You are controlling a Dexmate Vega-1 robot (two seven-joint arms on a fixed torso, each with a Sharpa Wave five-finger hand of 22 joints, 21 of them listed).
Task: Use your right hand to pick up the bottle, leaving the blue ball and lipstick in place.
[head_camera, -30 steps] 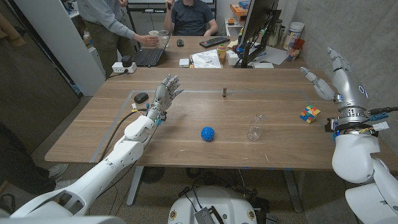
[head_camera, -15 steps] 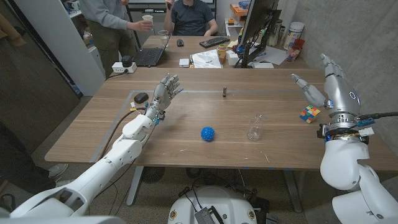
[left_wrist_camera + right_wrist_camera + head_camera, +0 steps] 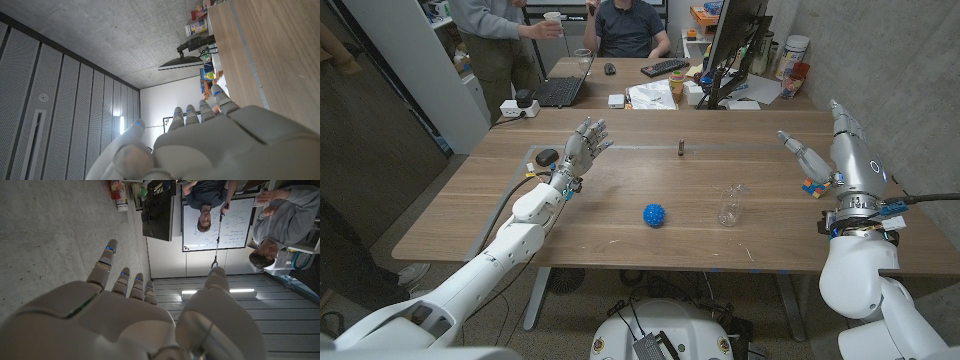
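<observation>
Reaching up with spread fingers (image 3: pixel 798 150) and nothing in its grasp, the right hand (image 3: pixel 835 150) hangs raised over the right end of the wooden table (image 3: pixel 620 225), high above a small multicoloured cube (image 3: pixel 811 184) (partly hidden behind the hand). The same hand in the right wrist view (image 3: pixel 130 320) has its fingers fanned apart and empty. The clear plastic bottle (image 3: pixel 728 205) stands upright toward the near middle of the table, well apart from that hand. The blue ball (image 3: pixel 654 214) lies near the bottle, toward the robot's left. The dark lipstick (image 3: pixel 681 147) stands farther back, apart from both. The left hand (image 3: pixel 586 145) holds its fingers open above the left part of the table, gripping nothing, near a black mouse-like object (image 3: pixel 548 157).
</observation>
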